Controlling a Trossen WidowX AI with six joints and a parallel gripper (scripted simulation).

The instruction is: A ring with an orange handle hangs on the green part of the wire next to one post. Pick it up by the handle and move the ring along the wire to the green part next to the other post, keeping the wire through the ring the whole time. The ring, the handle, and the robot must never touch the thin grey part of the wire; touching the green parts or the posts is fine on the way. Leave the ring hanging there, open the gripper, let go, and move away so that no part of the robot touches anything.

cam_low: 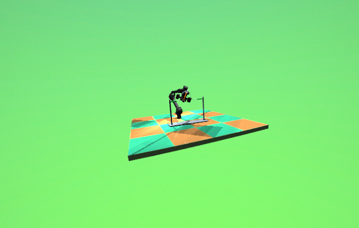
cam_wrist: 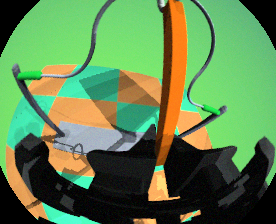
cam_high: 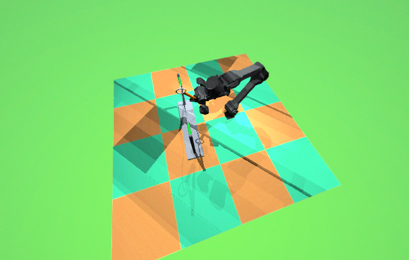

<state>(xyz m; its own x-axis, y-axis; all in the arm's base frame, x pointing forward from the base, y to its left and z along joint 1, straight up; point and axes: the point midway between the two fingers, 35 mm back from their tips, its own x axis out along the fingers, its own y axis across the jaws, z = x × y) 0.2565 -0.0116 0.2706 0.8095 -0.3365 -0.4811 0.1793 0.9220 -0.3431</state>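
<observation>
My gripper (cam_high: 196, 98) (cam_wrist: 155, 127) is shut on the orange handle (cam_high: 190, 95) (cam_low: 185, 96) (cam_wrist: 174, 75). The ring (cam_high: 176, 91) is at the handle's far end, over the grey wire (cam_wrist: 94, 37) just nearer than the far green part (cam_high: 179, 81) in the top view. The wire appears to pass through it; contact cannot be told. In the wrist view only a bit of the ring shows at the top edge. The other green part (cam_high: 189, 129) is by the near post (cam_high: 193, 145). The wrist view shows a green part at left (cam_wrist: 29, 75) and one at right (cam_wrist: 211, 109).
Two posts (cam_low: 170, 113) (cam_low: 203, 109) rise from a grey base plate (cam_high: 195, 154) (cam_low: 187, 122) on a checkered board. The wire bends upward in curves between them in the wrist view. The robot arm (cam_high: 246, 73) reaches in from the right in the top view.
</observation>
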